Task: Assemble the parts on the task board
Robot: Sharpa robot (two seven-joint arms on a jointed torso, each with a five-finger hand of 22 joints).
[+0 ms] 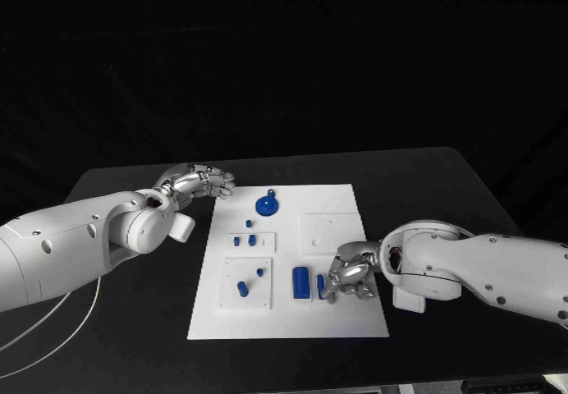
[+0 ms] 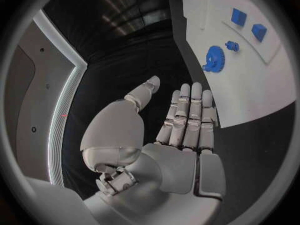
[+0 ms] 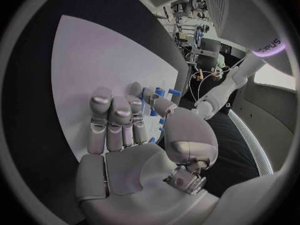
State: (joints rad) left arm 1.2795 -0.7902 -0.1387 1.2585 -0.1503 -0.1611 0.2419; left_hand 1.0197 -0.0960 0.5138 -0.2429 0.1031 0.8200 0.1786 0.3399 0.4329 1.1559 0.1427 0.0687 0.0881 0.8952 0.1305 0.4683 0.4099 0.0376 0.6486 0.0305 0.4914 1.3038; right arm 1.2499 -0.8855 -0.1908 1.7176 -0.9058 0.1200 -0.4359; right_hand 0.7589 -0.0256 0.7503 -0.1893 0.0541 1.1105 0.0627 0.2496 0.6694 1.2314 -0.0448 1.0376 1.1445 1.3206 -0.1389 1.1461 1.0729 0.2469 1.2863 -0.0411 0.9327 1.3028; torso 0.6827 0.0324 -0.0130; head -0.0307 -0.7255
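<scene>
Your right hand (image 1: 345, 277) is raised over the task board (image 1: 337, 324), at about four o'clock from the board's centre, near the two upright blue blocks: a wider blue block (image 1: 300, 282) and a narrow blue bar (image 1: 319, 285) just beside it. In the right wrist view the fingers (image 3: 112, 117) reach forward together with the thumb set opposite, and small blue pieces show just past the fingertips. You cannot tell from these pictures whether anything is actually pinched; the hand looks posed for a pick of the narrow bar, which would explain the raised, angled wrist.

Your left hand (image 1: 199, 180) hovers off the board's edge at about ten o'clock, above the black table (image 1: 130, 328). The left wrist view shows its fingers straight and side by side, thumb apart, holding nothing. Parked there, it leaves the board unobstructed for the other arm.

The blue gear (image 1: 267, 204) lies flat near the board's twelve o'clock end, with a small blue peg (image 1: 249, 222) just below it. Two short blue pieces (image 1: 244, 240) stand in the raised tray at nine o'clock, and a blue pin (image 1: 241, 288) stands in the lower tray at about seven. The square plate (image 1: 330, 232) at two o'clock carries no blue part, so judging by this, most of the assembly is yet to be done.
</scene>
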